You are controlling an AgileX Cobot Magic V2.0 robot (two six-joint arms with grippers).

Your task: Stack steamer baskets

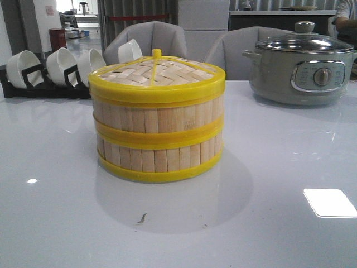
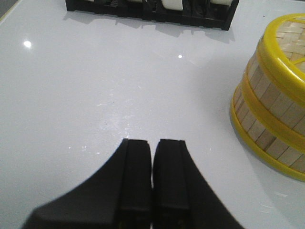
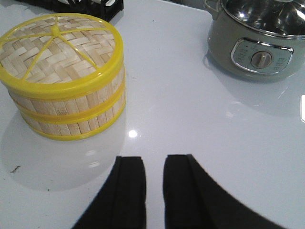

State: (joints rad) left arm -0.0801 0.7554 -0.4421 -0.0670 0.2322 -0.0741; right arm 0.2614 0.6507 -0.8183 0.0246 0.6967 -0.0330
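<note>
Two steamer baskets stand stacked in the middle of the white table, the upper basket (image 1: 159, 119) on the lower basket (image 1: 159, 158). A woven lid (image 1: 156, 75) with a yellow rim closes the top. Neither gripper shows in the front view. In the left wrist view the stack's upper basket (image 2: 276, 98) and lower basket (image 2: 259, 131) sit off to one side, and my left gripper (image 2: 152, 141) is shut, empty, over bare table. The right wrist view has the lid (image 3: 57, 47), upper basket (image 3: 71, 106) and lower basket (image 3: 71, 126) ahead; my right gripper (image 3: 154, 158) is slightly open and holds nothing.
A grey electric pot (image 1: 301, 67) with a glass lid stands at the back right, also seen as the pot (image 3: 257, 43). A black rack of white cups (image 1: 56, 70) lines the back left; the rack (image 2: 152, 9) shows too. Grey chairs (image 1: 150, 36) stand behind the table.
</note>
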